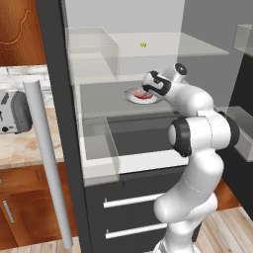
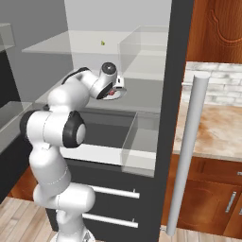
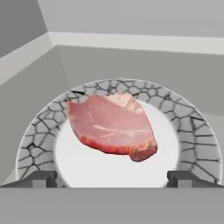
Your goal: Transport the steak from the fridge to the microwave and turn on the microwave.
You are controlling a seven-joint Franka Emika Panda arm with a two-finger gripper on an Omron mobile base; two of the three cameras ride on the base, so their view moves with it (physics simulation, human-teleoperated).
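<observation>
The steak (image 3: 113,127) lies flat on a round white plate (image 3: 192,140) with a grey cracked-stone rim, slightly toward the plate's far side in my hand view. The plate sits on a grey shelf (image 1: 101,101) inside the open fridge (image 1: 62,123), below a clear glass shelf (image 1: 197,45) on which a small green object (image 1: 143,44) rests. My gripper (image 3: 112,178) hangs directly over the plate's near edge, its fingertips (image 3: 41,178) spread wide apart and closed on nothing; the steak lies clear of both tips. From the base views, my arm reaches into the fridge at shelf height, above the lower drawers (image 1: 133,217). The long silver door handle (image 1: 47,163) stands to my left.
</observation>
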